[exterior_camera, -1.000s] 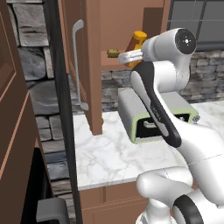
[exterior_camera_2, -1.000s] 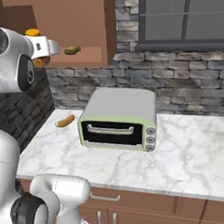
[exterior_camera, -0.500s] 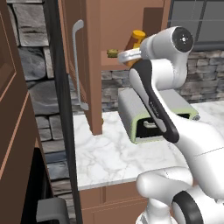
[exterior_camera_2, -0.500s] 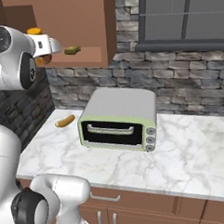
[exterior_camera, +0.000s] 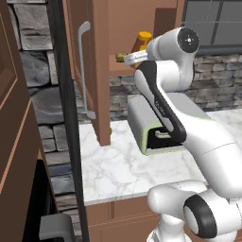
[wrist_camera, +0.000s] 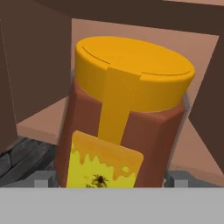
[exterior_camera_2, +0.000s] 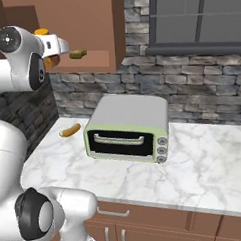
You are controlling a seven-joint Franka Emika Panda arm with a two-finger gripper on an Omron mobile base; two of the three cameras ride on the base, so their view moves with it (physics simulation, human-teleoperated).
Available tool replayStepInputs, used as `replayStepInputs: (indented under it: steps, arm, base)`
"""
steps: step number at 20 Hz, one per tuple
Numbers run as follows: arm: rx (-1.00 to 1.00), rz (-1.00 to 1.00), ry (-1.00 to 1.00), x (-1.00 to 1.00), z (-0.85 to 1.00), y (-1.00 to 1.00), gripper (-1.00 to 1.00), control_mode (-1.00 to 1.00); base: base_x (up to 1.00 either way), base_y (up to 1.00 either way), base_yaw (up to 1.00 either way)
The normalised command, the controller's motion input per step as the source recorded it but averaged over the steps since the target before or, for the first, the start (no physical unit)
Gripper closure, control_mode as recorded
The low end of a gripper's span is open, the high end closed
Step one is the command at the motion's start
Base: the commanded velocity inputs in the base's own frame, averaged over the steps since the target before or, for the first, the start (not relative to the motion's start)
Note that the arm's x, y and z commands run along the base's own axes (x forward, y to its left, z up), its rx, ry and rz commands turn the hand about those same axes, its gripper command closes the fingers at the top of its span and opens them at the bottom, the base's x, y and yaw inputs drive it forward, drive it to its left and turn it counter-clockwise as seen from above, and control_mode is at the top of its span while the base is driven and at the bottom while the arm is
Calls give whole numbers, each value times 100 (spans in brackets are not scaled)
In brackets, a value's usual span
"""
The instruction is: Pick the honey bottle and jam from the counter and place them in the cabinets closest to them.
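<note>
honey bottle: amber with a yellow cap, up at the wall cabinet, right at the wooden shelf; in the hand view it sits between the finger tips.
pincer: spread wide around the bottle. Can't tell for sure if it's gripping or has let go.
cabinet door: swung open, grey bar handle showing.
shelf extras: a small yellowish lump lies on the shelf near the bottle.
worktop: white marble with a toaster oven on it, plus a little orange lump beside that.
jam: no red jar that I can make out.
progress: my guess is roughly halfway. Honey is not at its spot yet; moving it in, setting it down, release and pull-back are left, then the whole jam part.
</note>
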Motion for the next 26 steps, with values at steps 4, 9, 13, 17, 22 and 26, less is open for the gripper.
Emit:
replayStepInputs:
  steps: [4, 9, 13, 17, 22, 26]
  arm:
    - [-3, 0, 0, 36, 0, 7, 100, -100]
    - [-2, 0, 0, 34, 0, 12, 100, -100]
    - [0, 0, 0, 32, -4, 8, 100, -100]
    - [0, 0, 0, 32, -6, 2, 100, -100]
    - [-2, 0, 0, 28, -10, 2, 100, -100]
    - [0, 0, 0, 3, 0, 0, 100, -100]
  base:
    - [0, 0, 0]
    - [0, 0, 0]
    - [0, 0, 0]
    - [0, 0, 0]
    - [0, 0, 0]
    - [0, 0, 0]
